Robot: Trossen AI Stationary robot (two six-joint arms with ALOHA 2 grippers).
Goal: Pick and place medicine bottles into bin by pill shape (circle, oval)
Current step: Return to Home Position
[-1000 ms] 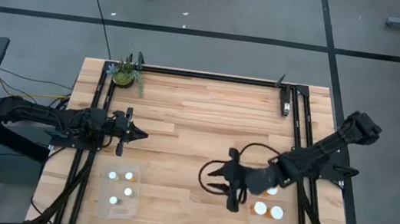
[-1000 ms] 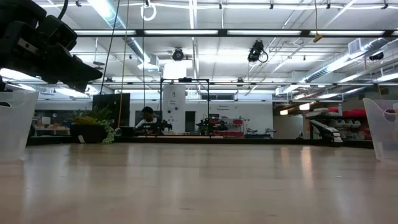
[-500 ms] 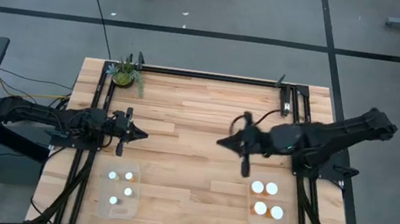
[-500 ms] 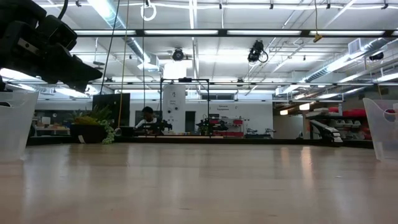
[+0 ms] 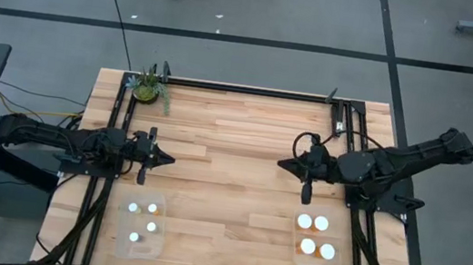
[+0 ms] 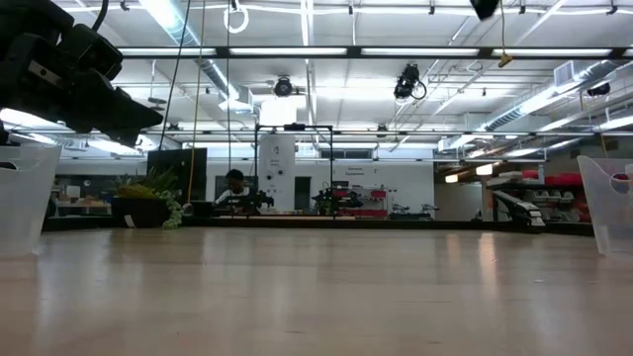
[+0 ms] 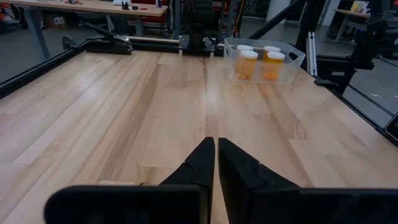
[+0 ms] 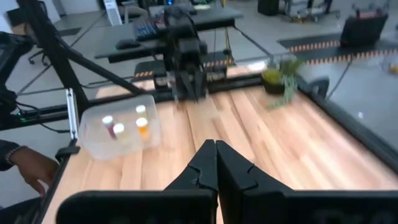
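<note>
The wooden table (image 5: 235,142) carries a left clear bin (image 5: 126,221), a right clear bin (image 5: 314,263) and a potted plant (image 5: 148,87) at one corner.

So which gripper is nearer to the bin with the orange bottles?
Right. The right gripper hangs just beyond the bin; the left gripper is far across the table.

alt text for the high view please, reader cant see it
Overhead: over a wooden table, the robot's left hand and right hand are both shut and empty. The left clear bin holds four small white-capped bottles, the right clear bin four larger orange bottles; a potted plant sits at a far corner.
</note>
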